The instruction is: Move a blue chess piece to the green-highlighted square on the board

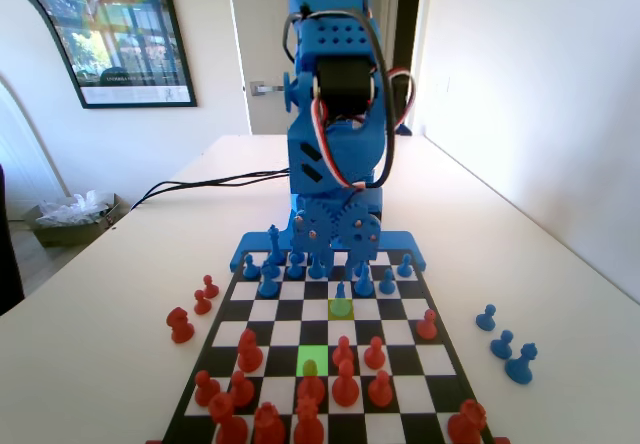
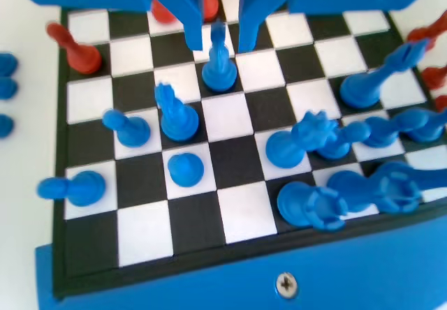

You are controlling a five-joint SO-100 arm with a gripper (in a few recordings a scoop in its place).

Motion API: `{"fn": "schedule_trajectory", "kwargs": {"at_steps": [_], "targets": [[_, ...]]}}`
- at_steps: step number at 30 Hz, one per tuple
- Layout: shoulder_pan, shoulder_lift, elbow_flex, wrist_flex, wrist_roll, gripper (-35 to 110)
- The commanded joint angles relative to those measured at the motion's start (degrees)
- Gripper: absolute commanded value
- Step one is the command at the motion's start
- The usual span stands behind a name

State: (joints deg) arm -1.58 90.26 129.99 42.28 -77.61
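Note:
The blue chess piece, a bishop, stands on a duller olive square one row out from the blue back rows of the board. The green-highlighted square glows lime two rows nearer the camera and one column left in the fixed view. My gripper hangs low right over the bishop. In the wrist view the gripper is nearly shut, with one jaw on each side of the bishop's head. A small gap shows on both sides.
Other blue pieces stand behind the bishop, off to both sides. Red pieces stand around the lime square's near side. On the table lie captured blue pieces at the right and red ones at the left.

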Motion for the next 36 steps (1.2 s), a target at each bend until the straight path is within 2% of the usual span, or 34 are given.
{"fn": "schedule_trajectory", "kwargs": {"at_steps": [1, 36], "targets": [[-1.1, 0.8, -4.2, 0.2, -1.0, 9], [-1.0, -5.3, -4.8, -4.9, -2.4, 7]]}}
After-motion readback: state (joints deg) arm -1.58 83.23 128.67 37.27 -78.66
